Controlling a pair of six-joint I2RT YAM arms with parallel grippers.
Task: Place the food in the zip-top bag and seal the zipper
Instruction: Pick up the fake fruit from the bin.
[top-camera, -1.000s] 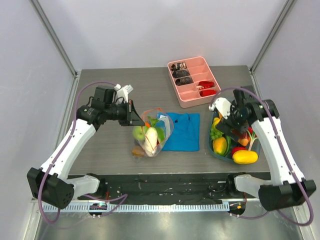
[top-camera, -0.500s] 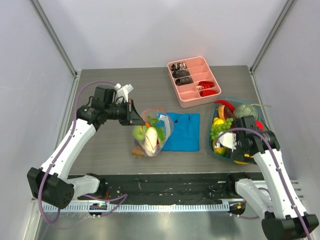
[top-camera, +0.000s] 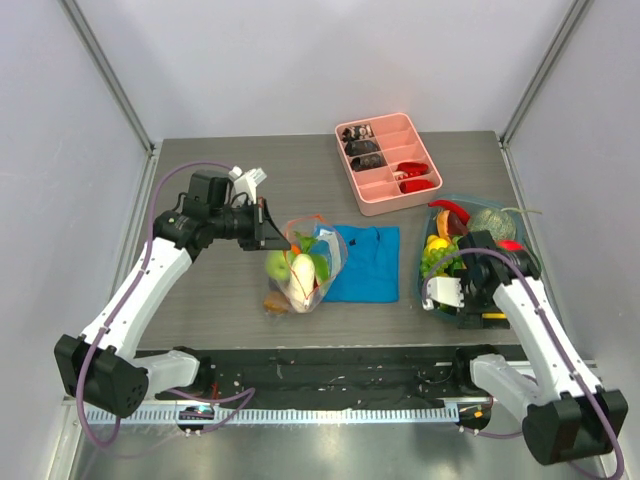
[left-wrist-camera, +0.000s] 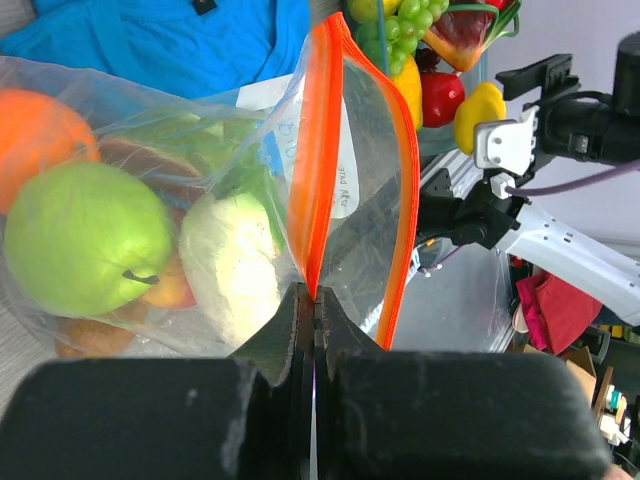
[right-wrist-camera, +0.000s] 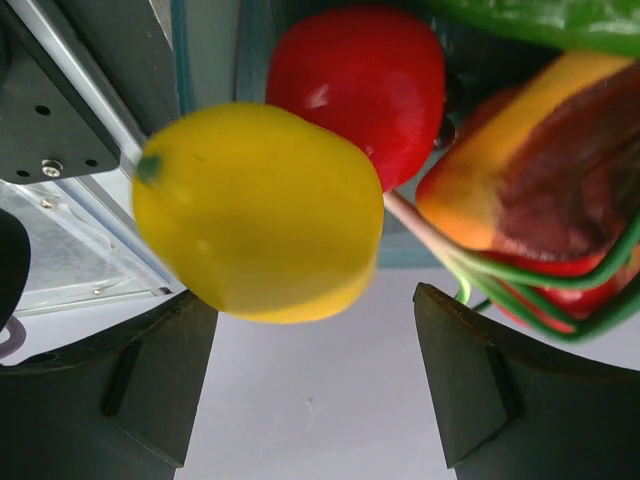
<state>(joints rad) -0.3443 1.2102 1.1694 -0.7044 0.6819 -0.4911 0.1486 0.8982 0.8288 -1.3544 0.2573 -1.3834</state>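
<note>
The clear zip-top bag lies mid-table with a green apple, an orange piece and a white piece inside. My left gripper is shut on one side of the orange-red zipper and holds the mouth open. More food sits in the teal basket at the right. My right gripper is open at the basket's near end. A yellow fruit sits just beyond its fingertips, with a red fruit behind it. Nothing is between the fingers.
A blue folded cloth lies between the bag and the basket. A pink divided tray with small dark and red pieces stands at the back. Grapes and other pieces fill the basket. The black near rail runs on the near side of the right gripper.
My right arm has swung from over the back of the basket to its near end and come down by the yellow fruit. The left gripper and the bag have not moved.
</note>
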